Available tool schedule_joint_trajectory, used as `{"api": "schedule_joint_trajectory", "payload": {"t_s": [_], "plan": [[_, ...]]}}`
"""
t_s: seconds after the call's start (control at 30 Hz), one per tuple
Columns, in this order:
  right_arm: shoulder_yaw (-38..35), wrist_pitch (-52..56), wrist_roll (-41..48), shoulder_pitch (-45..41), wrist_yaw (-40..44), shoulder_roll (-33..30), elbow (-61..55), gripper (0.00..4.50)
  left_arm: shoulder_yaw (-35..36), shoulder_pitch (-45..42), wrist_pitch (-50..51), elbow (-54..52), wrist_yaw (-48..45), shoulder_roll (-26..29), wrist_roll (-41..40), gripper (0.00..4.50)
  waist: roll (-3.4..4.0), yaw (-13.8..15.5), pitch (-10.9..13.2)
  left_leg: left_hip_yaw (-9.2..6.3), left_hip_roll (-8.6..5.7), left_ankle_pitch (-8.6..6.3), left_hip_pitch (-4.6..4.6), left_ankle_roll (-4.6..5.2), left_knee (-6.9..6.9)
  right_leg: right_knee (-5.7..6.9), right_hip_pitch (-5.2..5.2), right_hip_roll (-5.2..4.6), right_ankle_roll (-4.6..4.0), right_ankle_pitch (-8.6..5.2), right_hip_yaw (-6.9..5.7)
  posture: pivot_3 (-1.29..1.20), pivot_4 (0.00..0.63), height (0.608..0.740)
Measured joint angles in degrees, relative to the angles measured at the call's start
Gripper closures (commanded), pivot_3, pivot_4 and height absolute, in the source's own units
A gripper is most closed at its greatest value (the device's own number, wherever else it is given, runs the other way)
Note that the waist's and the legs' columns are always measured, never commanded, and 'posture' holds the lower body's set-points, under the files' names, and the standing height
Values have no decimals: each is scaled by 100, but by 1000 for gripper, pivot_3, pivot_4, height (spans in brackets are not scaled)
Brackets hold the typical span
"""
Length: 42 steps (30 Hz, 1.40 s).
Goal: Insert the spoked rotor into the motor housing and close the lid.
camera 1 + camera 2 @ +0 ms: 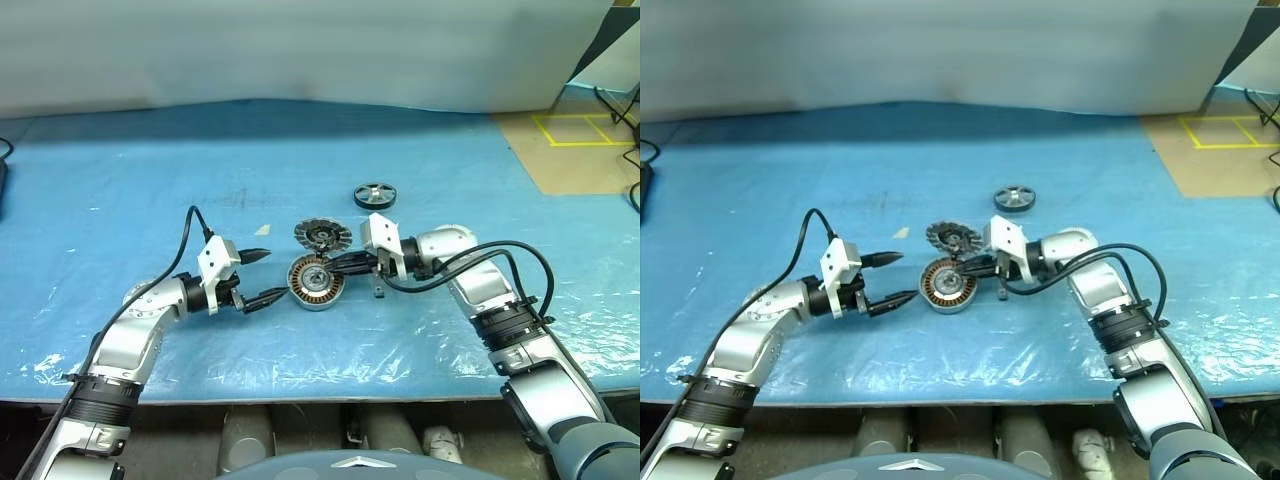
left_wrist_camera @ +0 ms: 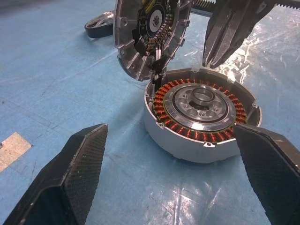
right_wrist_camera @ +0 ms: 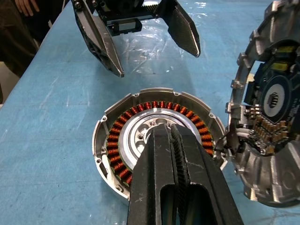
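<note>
Resting on blue plastic-covered table (image 1: 150,180): motor housing (image 1: 316,282), round silver case, open face up, ring of copper-coloured windings around silver centre, lying near middle of table between both arms.

Standing hinged at far edge of housing: lid (image 1: 323,236), raised open and tilted, ribbed inner face with dark centre and small components turned toward housing; thin wires seen at the join in left wrist view.

Lying apart, farther back and to the right of lid: spoked rotor (image 1: 374,195), dark flat wheel with silver spokes, flat on table, not touching housing or lid, untouched by either gripper.

Left gripper (image 1: 260,277): fingers spread wide, empty, pointing toward housing from its left side; one fingertip (image 2: 96,140) near housing wall, other farther back and to the left, neither touching it as far as can be told.

Right gripper (image 1: 338,264): fingers pressed together, nothing between them, reaching in from the right with tips over the housing's open face, near silver centre (image 3: 145,133); contact with centre cannot be told.

Noted at edges: tan patch with yellow tape square (image 1: 580,128) on table's far right part; person's hand (image 3: 27,5) at table edge in right wrist view.
</note>
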Motion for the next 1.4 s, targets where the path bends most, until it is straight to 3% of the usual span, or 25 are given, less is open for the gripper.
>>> {"api": "schedule_joint_trajectory", "payload": {"t_s": [0.8,1.4], "plan": [[130,-889,-128,-5,12,183,915,4466,-27,101,-93,-41,76,-5,52,0,0,-13,0,0,0,-2,0,4,-2,0,3,0,0,0,0,0,150,740],[129,-974,-175,-72,35,239,952,4466,-81,112,216,-365,268,-13,46,0,0,-15,0,0,0,-3,0,5,-2,-1,2,0,0,0,0,0,150,740]]}}
